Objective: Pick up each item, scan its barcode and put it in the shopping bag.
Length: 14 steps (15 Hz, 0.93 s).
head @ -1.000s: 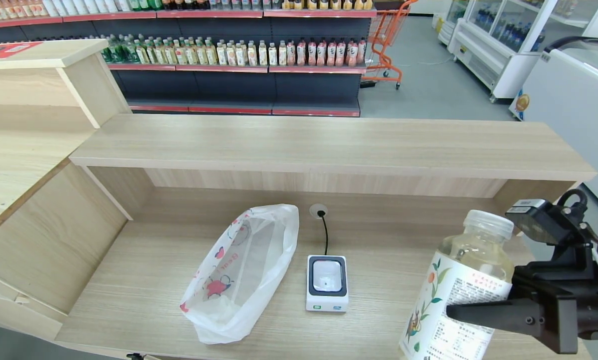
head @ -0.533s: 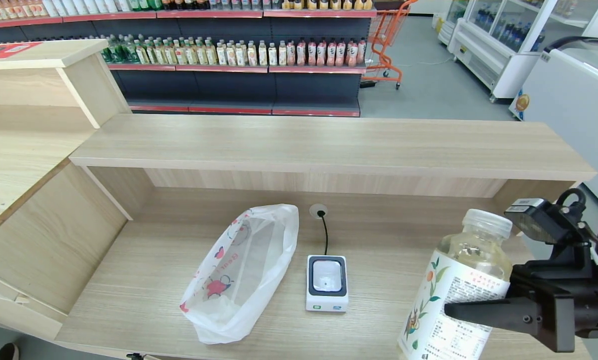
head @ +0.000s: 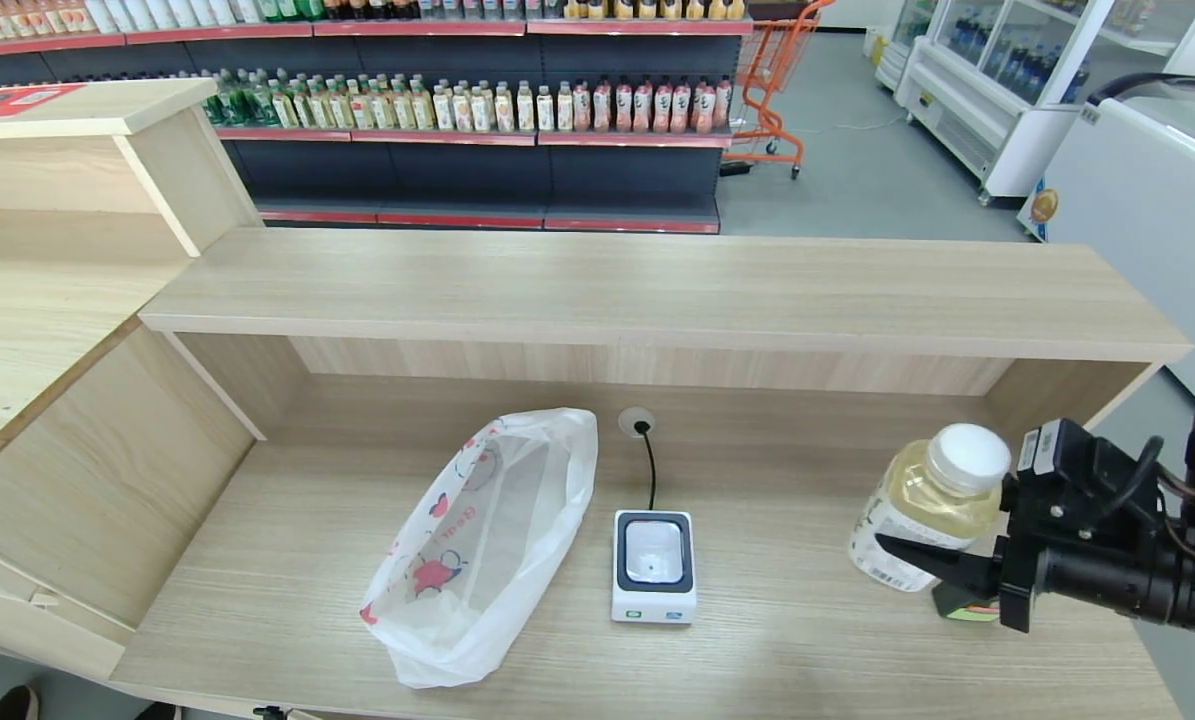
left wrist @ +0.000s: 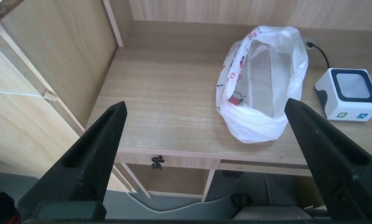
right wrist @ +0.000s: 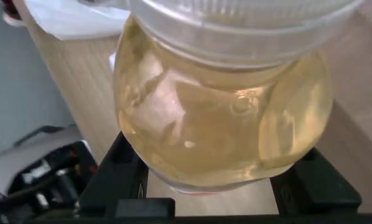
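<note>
Bottle [head: 932,495] of pale yellow drink, tilted, white cap up, clamped between the fingers of the right gripper [head: 937,565] over the right end of the counter [head: 807,640], right of the scanner [head: 654,565]; shopping bag [head: 487,540] lies just left of the scanner; left gripper [left wrist: 204,106] spread wide, holding nothing.

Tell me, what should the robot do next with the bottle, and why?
Probably swing the bottle leftward over the scanner, barcode side down. The right end effector grips the bottle tilted, off to the scanner's right, so its label isn't over the scanner window yet. The bag lies on the scanner's far side, for afterwards.
</note>
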### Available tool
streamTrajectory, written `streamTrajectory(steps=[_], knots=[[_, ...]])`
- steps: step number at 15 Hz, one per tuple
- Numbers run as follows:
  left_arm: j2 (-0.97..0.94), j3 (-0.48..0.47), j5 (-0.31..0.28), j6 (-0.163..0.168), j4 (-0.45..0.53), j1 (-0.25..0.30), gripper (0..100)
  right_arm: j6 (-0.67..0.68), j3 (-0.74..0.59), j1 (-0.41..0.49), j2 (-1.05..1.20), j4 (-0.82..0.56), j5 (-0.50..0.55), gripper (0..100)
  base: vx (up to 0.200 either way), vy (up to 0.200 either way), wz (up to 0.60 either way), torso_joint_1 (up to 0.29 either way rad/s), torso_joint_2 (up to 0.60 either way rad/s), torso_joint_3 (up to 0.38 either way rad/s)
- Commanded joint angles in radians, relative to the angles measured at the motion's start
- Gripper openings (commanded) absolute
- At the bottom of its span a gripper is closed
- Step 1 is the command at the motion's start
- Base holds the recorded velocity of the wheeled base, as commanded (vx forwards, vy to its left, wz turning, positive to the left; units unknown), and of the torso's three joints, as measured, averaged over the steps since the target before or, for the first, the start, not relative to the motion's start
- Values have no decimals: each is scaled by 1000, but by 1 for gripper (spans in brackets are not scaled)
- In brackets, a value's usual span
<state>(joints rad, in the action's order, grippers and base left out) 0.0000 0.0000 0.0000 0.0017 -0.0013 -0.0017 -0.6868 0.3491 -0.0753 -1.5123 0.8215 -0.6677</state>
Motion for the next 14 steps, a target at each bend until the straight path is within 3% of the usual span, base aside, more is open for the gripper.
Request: streamTrajectory(steps=[1,4,8,14], knots=[[2,0,0,0,0,0,100,-157,-4,101,-26,24,-70,0,0,0,0,0,0,0],[2,0,0,0,0,0,100,-304,-7,104,-42,28,-253,0,0,0,0,0,0,0],[2,0,0,0,0,0,100,-545,17,85,-81,111,-326,0,0,0,0,0,0,0],[2,0,0,0,0,0,100,-614,33,9,-132,215,-359,0,0,0,0,0,0,0]])
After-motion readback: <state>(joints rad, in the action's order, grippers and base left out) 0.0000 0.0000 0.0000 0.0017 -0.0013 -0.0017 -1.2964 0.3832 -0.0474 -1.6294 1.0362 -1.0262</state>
